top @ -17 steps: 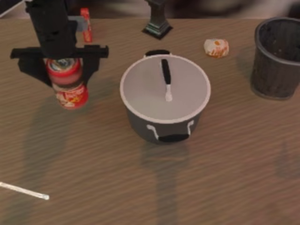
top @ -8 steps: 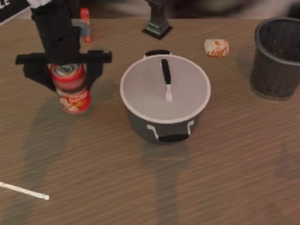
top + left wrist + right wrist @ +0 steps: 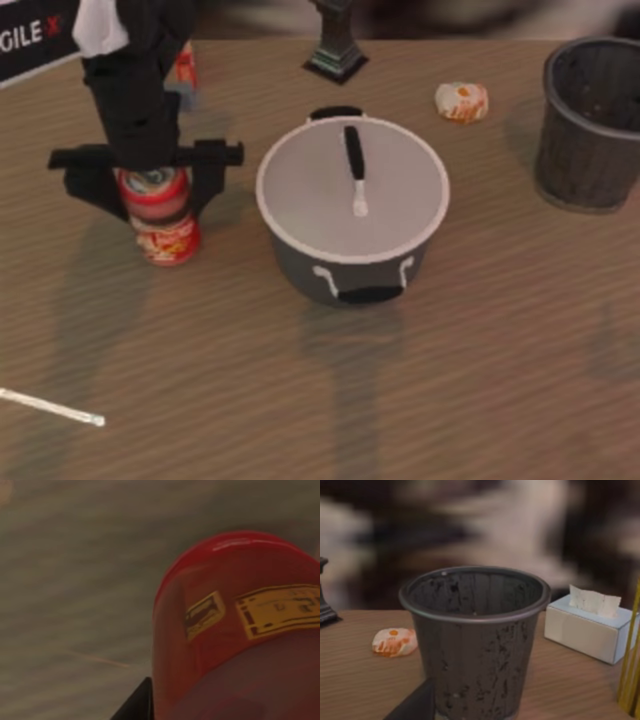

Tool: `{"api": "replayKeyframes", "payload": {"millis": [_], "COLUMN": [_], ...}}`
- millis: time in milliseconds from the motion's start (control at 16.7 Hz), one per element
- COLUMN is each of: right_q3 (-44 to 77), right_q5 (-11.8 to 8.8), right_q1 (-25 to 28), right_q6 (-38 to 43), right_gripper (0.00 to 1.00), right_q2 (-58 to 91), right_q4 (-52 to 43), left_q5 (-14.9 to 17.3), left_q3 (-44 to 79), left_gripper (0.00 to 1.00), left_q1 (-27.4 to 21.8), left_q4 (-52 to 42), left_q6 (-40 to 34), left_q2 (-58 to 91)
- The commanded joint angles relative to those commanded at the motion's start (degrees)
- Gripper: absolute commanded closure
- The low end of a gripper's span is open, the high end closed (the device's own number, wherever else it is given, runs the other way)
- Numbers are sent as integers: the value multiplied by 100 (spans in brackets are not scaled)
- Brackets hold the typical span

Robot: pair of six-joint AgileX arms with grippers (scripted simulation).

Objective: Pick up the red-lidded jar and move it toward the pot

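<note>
The left gripper [image 3: 150, 190] is seen at the table's left half, its black fingers closed on the jar [image 3: 160, 215] from either side, just under the red-rimmed lid. The jar is held upright, its yellow-white label turned toward the near edge; whether its base touches the table [image 3: 300, 400] cannot be told from above. In the left wrist view the jar [image 3: 240, 630] fills most of the picture, red wall and yellow label patches close up, with wood grain blurred behind it.

Just to the right of the jar the pot [image 3: 352, 205] is found, near but apart from it, a strip of bare table between them. Its pale lid is on, the black-and-white handle lying along the middle, and black side handles are seen at the far and near sides.

Behind the left gripper a thin red tube [image 3: 184, 62] is partly hidden by the arm. A dark stand [image 3: 336, 50] is placed at the far edge, a crumpled orange-and-white wrapper [image 3: 461, 101] to its right, and a dark solid-walled bin [image 3: 592, 125] at the far right. A white stick [image 3: 50, 407] lies near the front left corner.

The right gripper is not seen from above; its wrist view is filled by the bin [image 3: 475, 640], with a tissue box [image 3: 590, 630] beside it.
</note>
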Motion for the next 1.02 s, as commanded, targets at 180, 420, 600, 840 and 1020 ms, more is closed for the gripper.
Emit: {"api": "replayKeyframes", "payload": {"millis": [180, 420, 600, 840, 1020], "right_q3": [0, 0, 0, 0, 0], "right_q5": [0, 0, 0, 0, 0], "right_q1": [0, 0, 0, 0, 0], "right_q6": [0, 0, 0, 0, 0], "right_gripper": [0, 0, 0, 0, 0], "right_q2": [0, 0, 0, 0, 0], "right_q4": [0, 0, 0, 0, 0], "left_q5": [0, 0, 0, 0, 0], "left_q3": [0, 0, 0, 0, 0], "left_gripper": [77, 47, 25, 0, 0], "left_q1": [0, 0, 0, 0, 0], "left_q4": [0, 0, 0, 0, 0], "left_q6": [0, 0, 0, 0, 0], "left_q2": [0, 0, 0, 0, 0]}}
